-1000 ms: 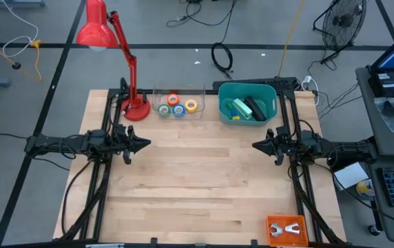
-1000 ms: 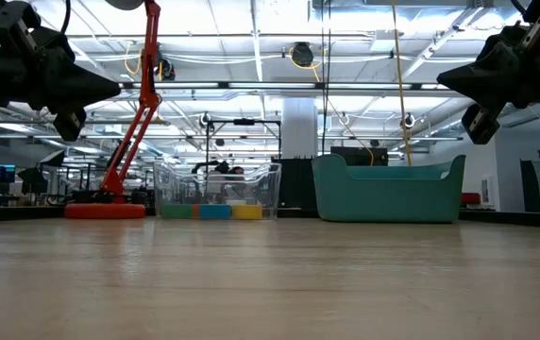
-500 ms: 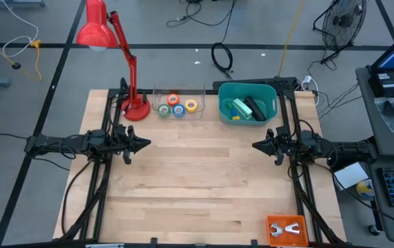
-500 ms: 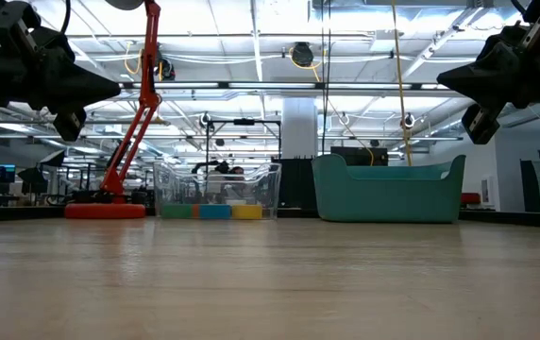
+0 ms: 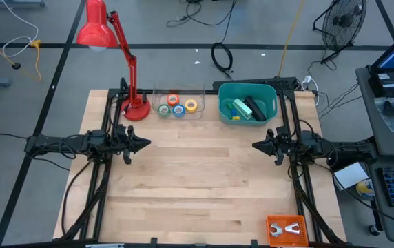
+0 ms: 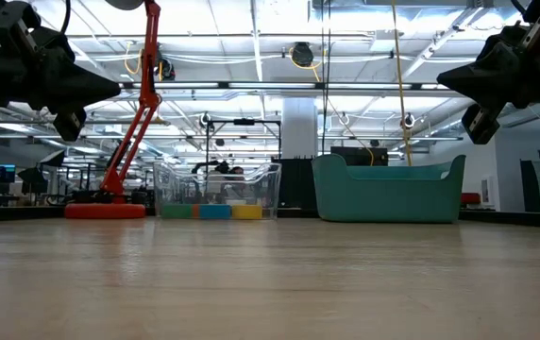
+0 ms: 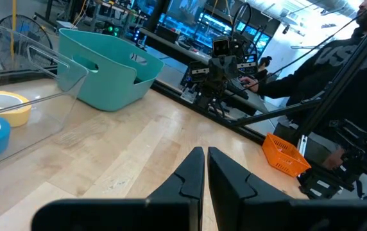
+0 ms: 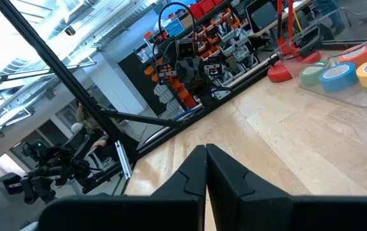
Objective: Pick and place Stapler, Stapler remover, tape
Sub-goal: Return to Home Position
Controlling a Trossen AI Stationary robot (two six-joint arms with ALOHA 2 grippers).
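Corner bin (image 5: 286,218): sitting at the near right of the surface (image 5: 197,179), cut by the frame edge; pale contents too small to make out.
Left gripper (image 5: 146,144): hovering mid-surface at left, jaws pressing together.
Right gripper (image 5: 255,145): hovering opposite, jaws pressing together.
Stapler (image 5: 255,107): lying in the teal bin (image 5: 246,85) at the far edge, long axis slanting near-right to far-left.
Tape (image 5: 178,110): four rolls lying flat in the clear bin (image 5: 198,114) beside it.

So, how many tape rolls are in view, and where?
4, all in the transparent bin: green roll nearest the red lamp, then orange roll, blue roll, yellow roll nearest the teal bin.
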